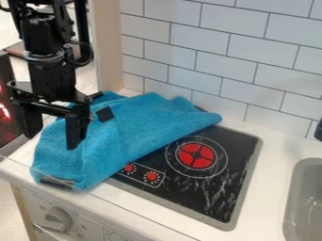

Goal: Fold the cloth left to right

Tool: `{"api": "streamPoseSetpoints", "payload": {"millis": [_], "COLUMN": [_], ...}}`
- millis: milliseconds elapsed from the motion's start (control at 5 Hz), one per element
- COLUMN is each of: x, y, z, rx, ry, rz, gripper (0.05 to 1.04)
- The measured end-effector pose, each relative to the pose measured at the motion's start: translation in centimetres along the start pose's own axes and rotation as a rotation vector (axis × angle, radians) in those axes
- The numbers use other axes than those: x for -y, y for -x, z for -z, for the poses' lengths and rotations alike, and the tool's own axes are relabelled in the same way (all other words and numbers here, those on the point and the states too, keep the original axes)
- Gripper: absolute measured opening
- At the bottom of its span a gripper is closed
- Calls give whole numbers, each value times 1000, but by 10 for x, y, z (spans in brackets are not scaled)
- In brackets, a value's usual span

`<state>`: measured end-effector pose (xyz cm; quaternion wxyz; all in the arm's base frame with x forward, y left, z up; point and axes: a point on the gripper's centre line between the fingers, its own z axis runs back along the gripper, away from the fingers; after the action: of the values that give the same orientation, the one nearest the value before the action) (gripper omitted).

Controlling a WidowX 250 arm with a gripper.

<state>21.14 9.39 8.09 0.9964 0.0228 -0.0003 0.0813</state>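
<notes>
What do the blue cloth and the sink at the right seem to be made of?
The blue cloth looks like soft, matte textile, perhaps microfiber: its surface is fuzzy and it drapes in folds. The sink looks like smooth grey plastic or metal; its dull sheen leaves this open.

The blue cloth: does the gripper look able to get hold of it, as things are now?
Probably yes: the gripper hangs open by the left side of the blue cloth, and I see nothing blocking the way between them.
</notes>
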Motion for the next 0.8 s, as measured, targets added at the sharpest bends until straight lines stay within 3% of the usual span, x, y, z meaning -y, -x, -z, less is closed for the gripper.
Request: {"api": "streamPoseSetpoints", "payload": {"millis": [200, 400, 800], "x": [2, -5, -24], "y": [3, -14, -65], "z": [6, 12, 8], "rx": [-27, -33, 14], "ry": [6, -11, -16], "rz": [3, 1, -49], "gripper": [998, 998, 998]}}
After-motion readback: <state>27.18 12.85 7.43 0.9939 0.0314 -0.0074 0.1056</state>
